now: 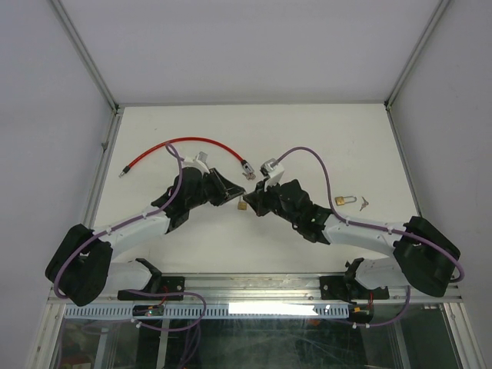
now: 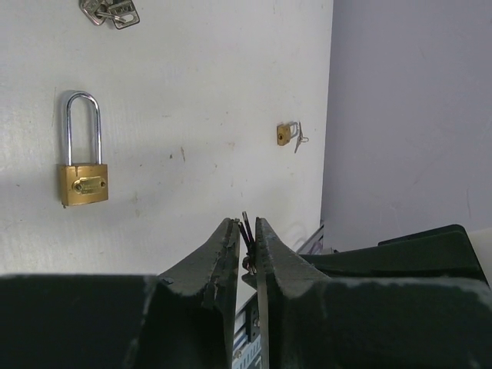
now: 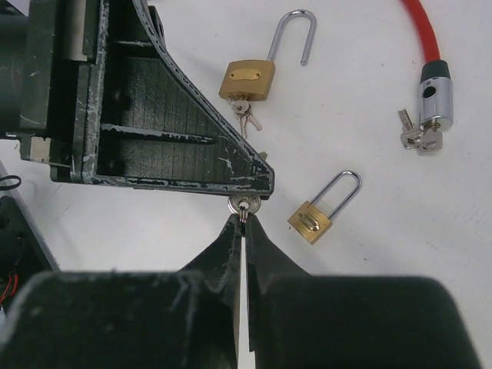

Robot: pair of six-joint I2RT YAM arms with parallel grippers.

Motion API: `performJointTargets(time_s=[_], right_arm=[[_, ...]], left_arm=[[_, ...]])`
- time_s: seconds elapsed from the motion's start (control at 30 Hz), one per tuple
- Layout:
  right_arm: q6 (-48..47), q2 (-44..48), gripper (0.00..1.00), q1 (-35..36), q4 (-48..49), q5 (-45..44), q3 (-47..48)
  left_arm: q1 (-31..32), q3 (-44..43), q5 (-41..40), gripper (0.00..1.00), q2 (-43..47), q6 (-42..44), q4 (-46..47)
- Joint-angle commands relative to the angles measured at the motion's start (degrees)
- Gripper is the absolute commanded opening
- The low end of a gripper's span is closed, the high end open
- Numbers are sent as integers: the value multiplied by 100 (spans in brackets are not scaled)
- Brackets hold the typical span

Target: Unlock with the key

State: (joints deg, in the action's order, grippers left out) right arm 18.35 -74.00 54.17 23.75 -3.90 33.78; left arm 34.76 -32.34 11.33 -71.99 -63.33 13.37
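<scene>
A silver key hangs on a thin ring, held up between both grippers over the middle of the table. My right gripper is shut on the key just below its head. The key's blade is hidden behind a finger of my left gripper, whose jaws stand almost together with the key and ring between them. A brass padlock with a long shackle lies flat just beyond the fingertips, also seen as the padlock and the padlock.
A second brass padlock lies farther off with keys in its keyhole. A red cable lock curves across the back, its metal end with keys beside it. A third small padlock with a key lies at the right.
</scene>
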Motion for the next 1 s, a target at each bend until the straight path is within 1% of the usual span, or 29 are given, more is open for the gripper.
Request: performJointTargets(time_s=[0.0,0.1,0.23,0.37,0.43,0.67,0.8,0.97], right_arm=[[0,-26,0,76,493,-290,93],[55,-12,0,75,437,-537,73],[14,-26,0,78,442,-422,71],[-10,-36,0,89,537,-330,65],[-30,-28,0,102,572,-333,51],[-50,-18,0,123,596,-374,37],[-67,-14,0,129,610,-365,36],[-75,-18,0,146,625,-342,16]], left_arm=[[-68,29,-120,15,282,7,308],[-71,95,-166,17,503,-11,295],[-66,123,-218,25,681,-52,277],[-71,106,-121,33,629,-61,348],[-66,77,-67,35,551,-73,351],[-68,34,-123,35,385,-138,179],[-83,104,-501,30,527,-312,-73],[-141,236,-765,27,765,-553,-32]])
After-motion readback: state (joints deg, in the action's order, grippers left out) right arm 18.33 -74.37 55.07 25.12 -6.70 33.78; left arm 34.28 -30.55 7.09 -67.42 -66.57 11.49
